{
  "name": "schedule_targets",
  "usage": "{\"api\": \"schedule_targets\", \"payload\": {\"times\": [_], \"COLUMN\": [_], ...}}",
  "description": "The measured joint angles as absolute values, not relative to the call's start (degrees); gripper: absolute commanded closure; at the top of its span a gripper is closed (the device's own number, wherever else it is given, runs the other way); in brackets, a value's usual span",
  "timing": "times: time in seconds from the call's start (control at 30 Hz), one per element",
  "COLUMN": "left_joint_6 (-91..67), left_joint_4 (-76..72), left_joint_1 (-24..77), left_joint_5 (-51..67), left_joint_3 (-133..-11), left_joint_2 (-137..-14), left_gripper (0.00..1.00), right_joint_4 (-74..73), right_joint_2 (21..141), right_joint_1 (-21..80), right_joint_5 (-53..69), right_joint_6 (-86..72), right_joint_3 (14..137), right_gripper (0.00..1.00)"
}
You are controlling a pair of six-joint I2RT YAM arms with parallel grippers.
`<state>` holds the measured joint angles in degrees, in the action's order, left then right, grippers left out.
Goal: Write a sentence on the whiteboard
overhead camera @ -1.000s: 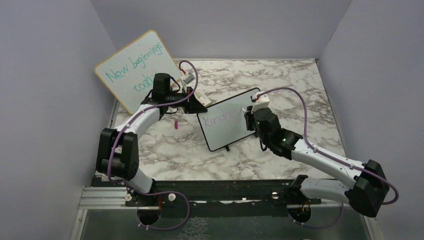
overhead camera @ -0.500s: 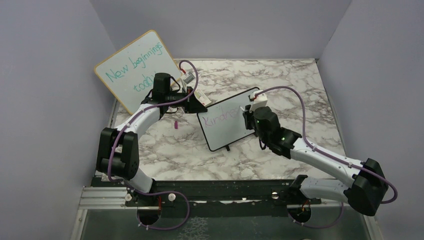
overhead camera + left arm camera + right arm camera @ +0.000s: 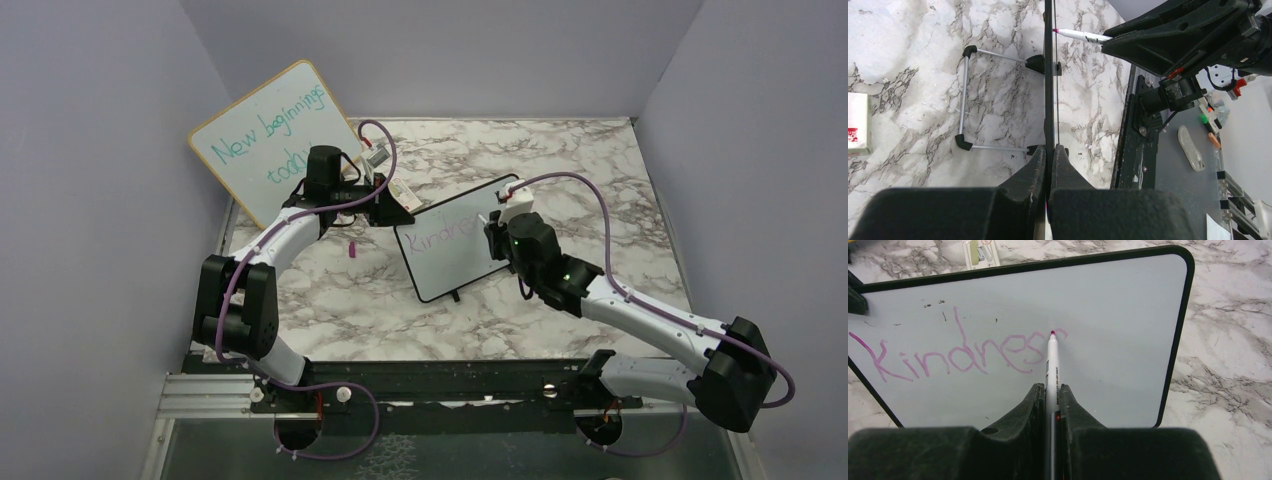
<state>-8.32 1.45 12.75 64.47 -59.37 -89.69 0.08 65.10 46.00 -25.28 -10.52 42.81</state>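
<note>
Ahead of the right hand (image 3: 1050, 390): marker (image 3: 1052, 357), pinched, long axis pointing straight forward, tip on the whiteboard (image 3: 1128, 315) at the end of the sentence (image 3: 963, 352). Board edge pinched by the left hand (image 3: 1049, 155).

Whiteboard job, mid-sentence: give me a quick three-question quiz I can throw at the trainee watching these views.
1. True or false: the left gripper is shut on the edge of the whiteboard.
2. The right gripper holds the marker with its tip: A) lifted well clear of the board; B) at the end of the purple-pink writing; C) on the marble table.
3. What colour is the writing on the wood-framed board?

Key: 1 true; 2 B; 3 teal.
</note>
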Motion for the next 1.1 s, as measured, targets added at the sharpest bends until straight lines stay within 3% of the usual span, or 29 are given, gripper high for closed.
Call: {"api": "schedule_targets", "payload": {"times": [1.1], "left_joint_6": [-8.3], "left_joint_4": [1.6], "left_joint_1": [12.8], "left_joint_5": [64.5], "left_joint_3": [-59.5], "left_joint_2": [-89.8], "left_gripper": [1.00], "right_joint_4": [-6.5], "right_joint_2": [64.8], "right_joint_1": [46.0], "right_joint_5": [-27.3], "right_joint_6": [-13.5], "right_joint_3": [42.8], "right_gripper": [1.00]}}
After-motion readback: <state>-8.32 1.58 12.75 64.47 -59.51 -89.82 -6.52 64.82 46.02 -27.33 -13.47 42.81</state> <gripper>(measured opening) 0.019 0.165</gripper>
